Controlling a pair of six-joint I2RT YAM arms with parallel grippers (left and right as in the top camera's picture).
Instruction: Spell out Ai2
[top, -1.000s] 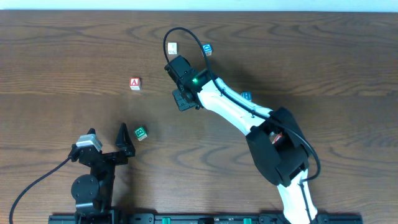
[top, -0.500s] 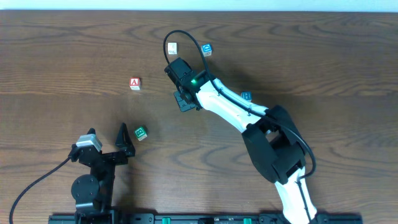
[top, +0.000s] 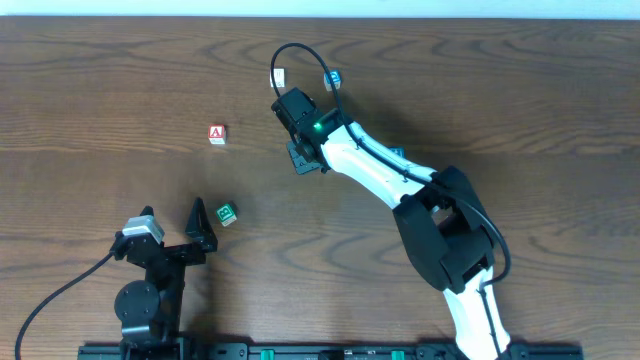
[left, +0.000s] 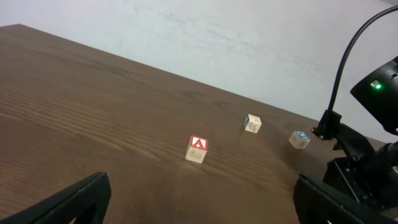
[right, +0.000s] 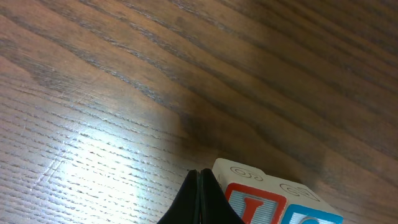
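A red-letter "A" block (top: 217, 134) lies left of centre on the table; it also shows in the left wrist view (left: 197, 149). My right gripper (top: 303, 156) hangs low over the table to the right of it. Its fingers (right: 200, 198) are pressed together, empty. A red-letter block and a blue one beside it sit right beside the fingertips, touching or nearly touching them. My left gripper (top: 200, 232) is open and empty near the front edge, its fingers wide apart in the left wrist view (left: 199, 208).
A green block (top: 226, 213) lies just right of my left gripper. A white block (top: 281, 76) and a blue block (top: 334, 78) lie at the back. Another blue block (top: 397, 153) peeks out beside the right arm.
My right gripper has shifted a little to the right and toward the back. The left arm and the loose blocks have not moved.
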